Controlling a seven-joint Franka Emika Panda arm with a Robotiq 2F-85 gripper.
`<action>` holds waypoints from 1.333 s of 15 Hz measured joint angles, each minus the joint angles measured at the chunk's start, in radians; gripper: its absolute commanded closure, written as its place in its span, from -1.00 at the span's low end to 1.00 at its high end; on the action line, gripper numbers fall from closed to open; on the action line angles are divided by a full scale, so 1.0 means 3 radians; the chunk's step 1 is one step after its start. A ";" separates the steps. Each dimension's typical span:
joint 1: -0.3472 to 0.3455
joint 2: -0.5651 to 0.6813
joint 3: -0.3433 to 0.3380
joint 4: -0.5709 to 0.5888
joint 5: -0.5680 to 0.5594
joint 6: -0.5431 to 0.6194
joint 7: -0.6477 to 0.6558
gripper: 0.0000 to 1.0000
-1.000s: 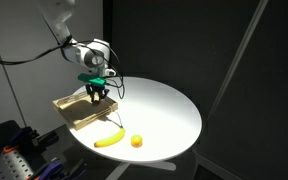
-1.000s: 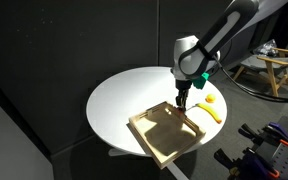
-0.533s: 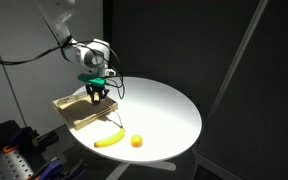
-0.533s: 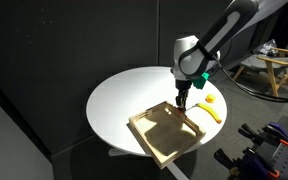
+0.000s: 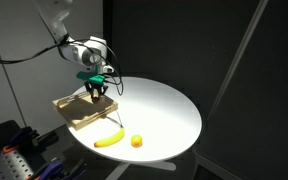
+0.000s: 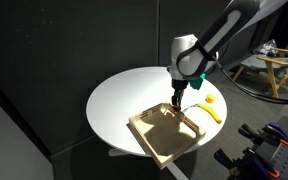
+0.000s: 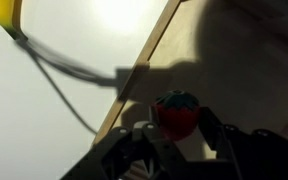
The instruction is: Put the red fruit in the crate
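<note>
My gripper (image 5: 96, 94) hangs just above the near rim of the crate (image 5: 76, 112), a shallow light-wood tray at the table's edge. It shows in both exterior views, gripper (image 6: 177, 102) over crate (image 6: 162, 138). In the wrist view the gripper (image 7: 178, 128) is shut on the red fruit (image 7: 177, 110), a small dark-red ball with a green top, held between the two fingers over the crate's shadowed floor (image 7: 234, 60), just inside its rim (image 7: 144, 68). The fruit is too small to make out in the exterior views.
A yellow banana (image 5: 108, 140) and a round orange fruit (image 5: 136, 141) lie on the round white table (image 5: 164, 110) beside the crate; they also show in an exterior view, banana (image 6: 212, 113) and orange fruit (image 6: 211, 99). The banana tip (image 7: 4, 14) shows in the wrist view.
My gripper has shifted slightly, up and further over the crate, still holding the red fruit. The crate, the banana and the orange fruit have not moved.
</note>
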 measured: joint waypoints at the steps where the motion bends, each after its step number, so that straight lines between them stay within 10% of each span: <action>1: 0.0028 -0.0001 0.0000 0.0000 -0.0006 0.0038 0.0000 0.60; 20: 0.0484 0.0060 -0.0305 -0.0040 -0.0124 0.0339 0.1375 0.60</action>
